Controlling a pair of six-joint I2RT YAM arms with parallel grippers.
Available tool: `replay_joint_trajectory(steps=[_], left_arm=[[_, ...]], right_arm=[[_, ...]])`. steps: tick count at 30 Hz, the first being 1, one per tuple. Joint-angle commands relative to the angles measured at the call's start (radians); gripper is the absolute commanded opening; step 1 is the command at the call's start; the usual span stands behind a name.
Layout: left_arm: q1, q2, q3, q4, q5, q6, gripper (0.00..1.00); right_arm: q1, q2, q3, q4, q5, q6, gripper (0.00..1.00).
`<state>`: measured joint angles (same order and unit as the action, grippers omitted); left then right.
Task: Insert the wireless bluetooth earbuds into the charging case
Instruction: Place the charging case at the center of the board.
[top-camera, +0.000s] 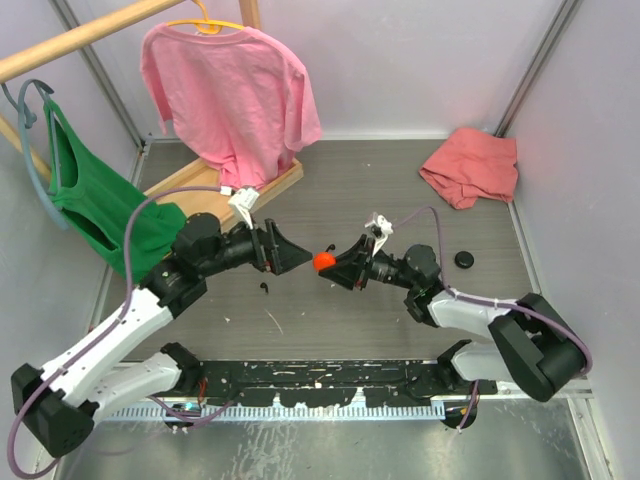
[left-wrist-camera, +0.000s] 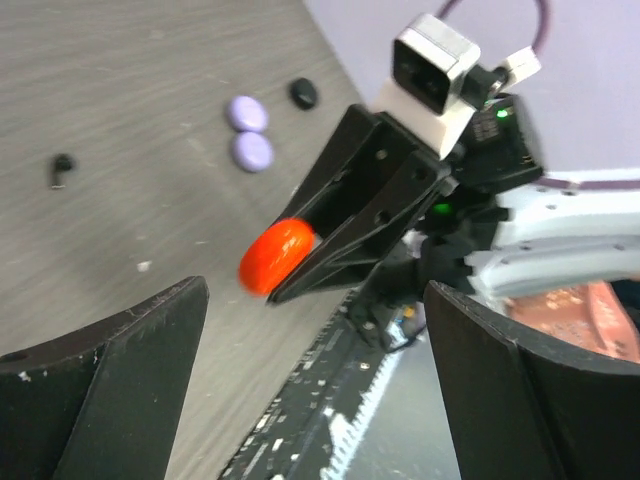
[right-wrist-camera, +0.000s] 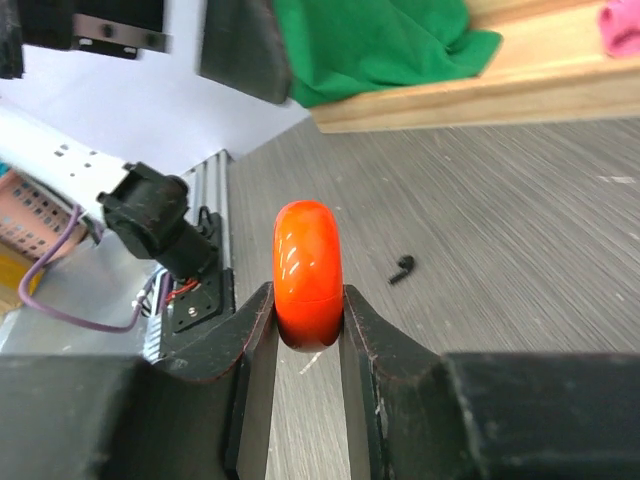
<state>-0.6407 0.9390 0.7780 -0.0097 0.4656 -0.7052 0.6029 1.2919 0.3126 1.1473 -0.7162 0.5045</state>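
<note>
My right pincer (right-wrist-camera: 308, 296) clamps the glossy orange-red plastic case (right-wrist-camera: 308, 250) mid-frame; light, slippery, I judge, so my wide left pincer (left-wrist-camera: 315, 295) should take its lid.

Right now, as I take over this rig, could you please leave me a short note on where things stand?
Left gripper: open, empty, facing the right one above the table.
Right gripper: shut on the orange-red case, which looks closed.
Two black earbuds lie loose on the table; two lilac round pieces and a black round piece lie farther off.
Done: orange-red case picked up. Left: open it and seat earbuds; none visibly inserted.
</note>
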Motion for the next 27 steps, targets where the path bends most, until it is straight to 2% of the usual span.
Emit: replay_joint_trajectory(steps=[1,4,8,13,19,27], left_arm=[[0.007,-0.094,0.113,-0.319,-0.267,0.183,0.94],[0.008,-0.131,0.166,-0.47,-0.412,0.247,1.0],[0.008,-0.164,0.241,-0.638,-0.548,0.339,0.98],[0.008,-0.213,0.282,-0.725,-0.685,0.439,0.98],[0.008,-0.314,0.198,-0.646,-0.786,0.452,0.98],[0.01,-0.341,0.155,-0.674,-0.843,0.494,0.98]], right_arm=[[-0.056,-0.087,0.072,-0.299,0.057,0.003,0.01],[-0.109,-0.116,0.118,-0.53,0.113,-0.028,0.01],[-0.197,-0.13,0.161,-0.75,0.152,-0.049,0.01],[-0.308,-0.115,0.219,-1.001,0.274,-0.103,0.01],[-0.4,-0.075,0.25,-1.096,0.398,-0.114,0.01],[-0.435,0.085,0.315,-1.141,0.454,-0.117,0.04]])
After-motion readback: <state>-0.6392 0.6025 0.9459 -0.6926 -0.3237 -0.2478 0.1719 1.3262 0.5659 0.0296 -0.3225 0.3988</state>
